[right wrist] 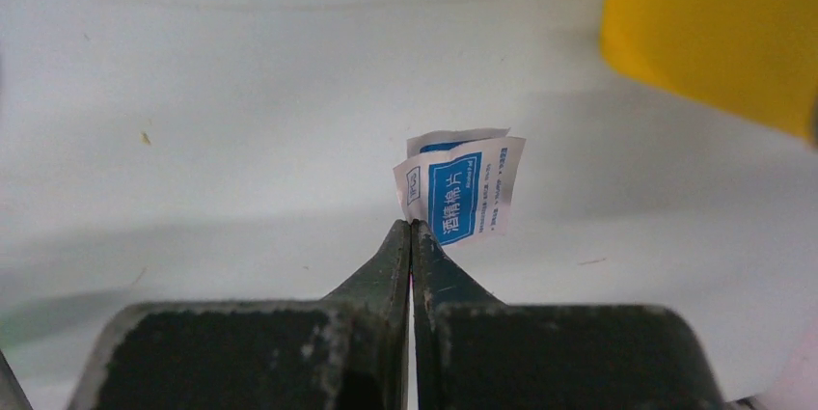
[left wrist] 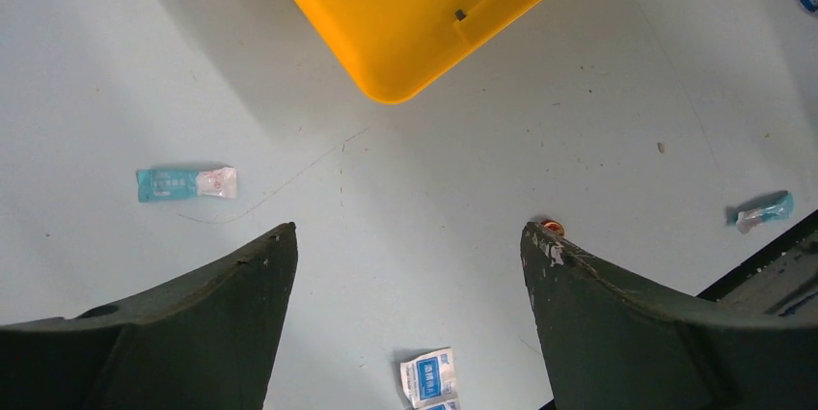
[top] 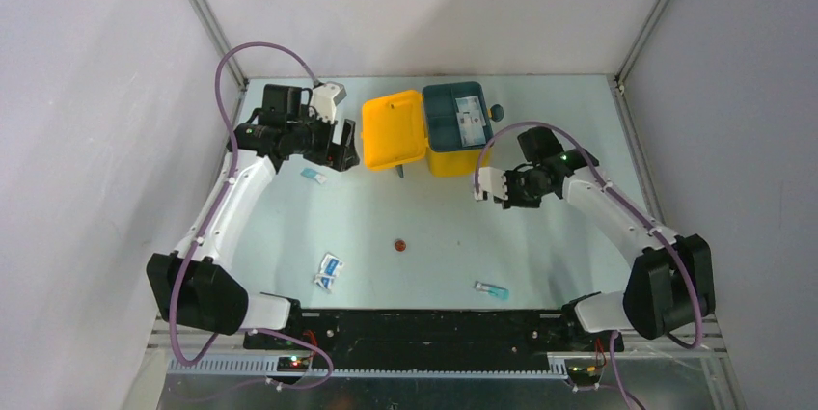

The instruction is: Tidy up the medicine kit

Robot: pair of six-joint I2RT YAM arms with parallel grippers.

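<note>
Yellow medicine kit [top: 395, 130] open, teal tray [top: 442, 121] inside holds packet [top: 471, 121], right tool [right wrist: 412, 227] clamped on sachet [right wrist: 463, 193], left tool [left wrist: 407, 232] apart.

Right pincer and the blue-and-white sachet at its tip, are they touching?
Touching. The right wrist view shows the right pincer shut on the lower corner of the sachet, which stands upright from the closed tips.
</note>
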